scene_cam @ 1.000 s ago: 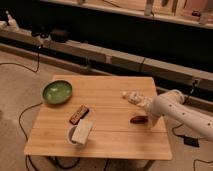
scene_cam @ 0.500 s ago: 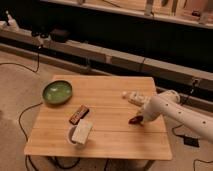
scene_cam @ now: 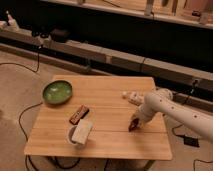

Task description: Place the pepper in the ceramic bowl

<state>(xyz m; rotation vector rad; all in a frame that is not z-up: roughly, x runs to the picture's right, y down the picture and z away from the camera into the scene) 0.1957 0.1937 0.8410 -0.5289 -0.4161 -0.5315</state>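
The table (scene_cam: 110, 95) is pale planked wood, smooth and matt. The bowl (scene_cam: 57, 92) is glossy green glaze. The bar (scene_cam: 79, 115) is matt dark brown. The arm (scene_cam: 172, 109) has a smooth white shell; its gripper (scene_cam: 135, 121), lower right of the frame, is at the dark red pepper (scene_cam: 132, 127).

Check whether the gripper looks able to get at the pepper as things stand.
Probably yes: the gripper is right at the pepper on the table, with nothing between them; the brown bar and white cup lie well apart.
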